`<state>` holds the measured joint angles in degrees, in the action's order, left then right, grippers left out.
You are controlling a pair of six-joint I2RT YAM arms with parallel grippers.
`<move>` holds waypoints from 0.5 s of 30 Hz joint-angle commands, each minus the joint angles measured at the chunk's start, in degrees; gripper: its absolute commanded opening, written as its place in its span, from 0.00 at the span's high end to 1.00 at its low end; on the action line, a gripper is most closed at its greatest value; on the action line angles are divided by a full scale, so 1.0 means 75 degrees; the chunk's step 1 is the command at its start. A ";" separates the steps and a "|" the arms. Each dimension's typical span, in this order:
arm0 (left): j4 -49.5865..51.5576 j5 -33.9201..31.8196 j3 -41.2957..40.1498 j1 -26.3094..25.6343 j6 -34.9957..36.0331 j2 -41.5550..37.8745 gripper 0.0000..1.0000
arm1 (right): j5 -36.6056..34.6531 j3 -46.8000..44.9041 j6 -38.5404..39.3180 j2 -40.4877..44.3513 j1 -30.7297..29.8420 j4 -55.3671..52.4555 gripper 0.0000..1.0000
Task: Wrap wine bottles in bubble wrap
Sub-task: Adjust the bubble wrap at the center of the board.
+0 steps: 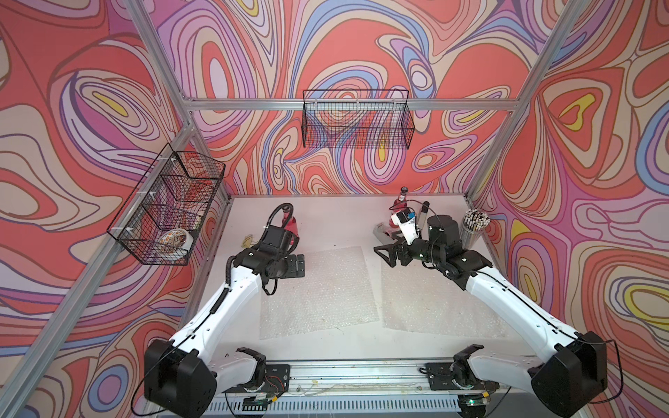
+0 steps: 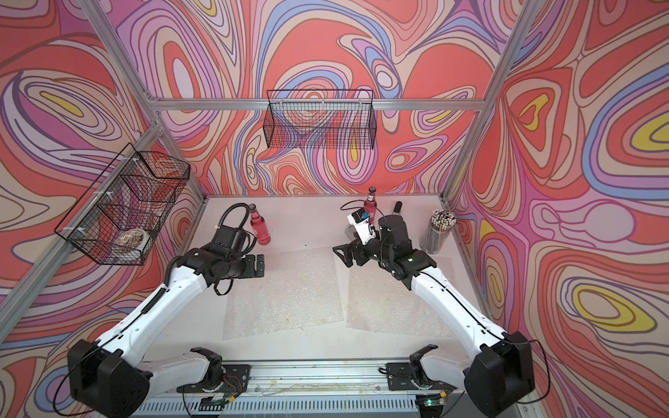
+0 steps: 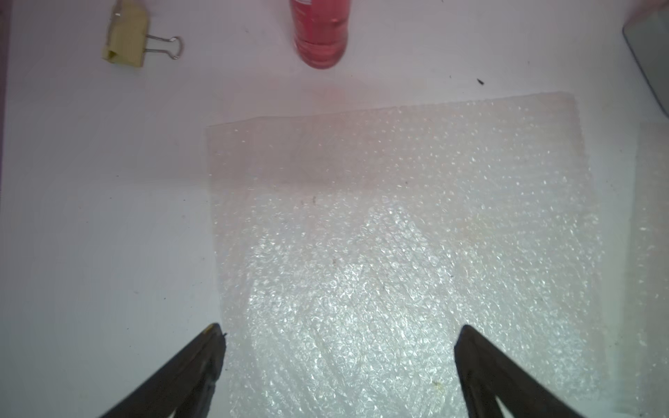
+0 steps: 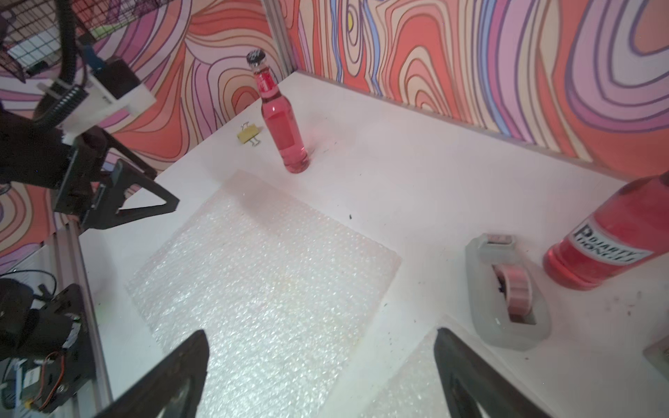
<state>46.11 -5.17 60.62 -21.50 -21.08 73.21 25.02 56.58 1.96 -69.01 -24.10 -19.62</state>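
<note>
Jaws on both arms stand spread wide with nothing between them. Beneath and ahead of the left gripper [image 3: 340,329] lies a clear, roughly square sheet of bubbled plastic film [image 3: 398,235], flat on the white tabletop [image 3: 90,217]. Past that sheet's far edge, straight ahead of the jaws and off the film, a small clear glass bottle of pink-red liquid [image 3: 320,36] stands upright. The right gripper [image 4: 321,333] hovers where this sheet and a second bubbled sheet [image 4: 409,383] nearly meet. The second glass bottle [image 4: 608,239], white-labelled, stands outside its jaws, just beyond a grey frosted-plastic tape dispenser [image 4: 506,289].

Neither bottle is on wrap yet, so I judge the task barely begun.

Each bottle is tall, narrow-based and smooth. It would likely tip if a jaw struck the long neck instead of closing squarely round the body. Round, slick glass may also twist or slip between hard black fingers, and once laid down it could roll off the sheet. The film looks thin, light and limp, with a pebbled, glinting surface. It would probably slide or bunch on the smooth table if a fingertip dragged it. The dispenser sits close to the second bottle and could be knocked on approach. A small yellow binder clip [image 3: 126,36] lies near the first bottle.
</note>
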 commanded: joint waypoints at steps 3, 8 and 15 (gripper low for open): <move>0.0003 0.0723 0.0898 -0.0668 0.1653 0.1335 0.00 | -0.0012 -0.0418 -0.0223 0.0582 -0.0342 -0.1122 0.02; -0.0007 0.2393 0.1779 -0.0854 0.3589 0.2776 0.00 | -0.0033 -0.0718 -0.0225 0.0761 -0.0431 -0.1457 0.02; -0.0223 0.2404 0.2788 -0.1104 0.5324 0.4177 0.01 | 0.0122 -0.0986 -0.0275 0.0810 -0.0583 -0.1327 0.02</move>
<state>44.60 11.00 78.98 -29.39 9.69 102.48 25.19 50.11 0.43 -63.75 -27.94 -29.32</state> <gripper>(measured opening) 0.997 0.983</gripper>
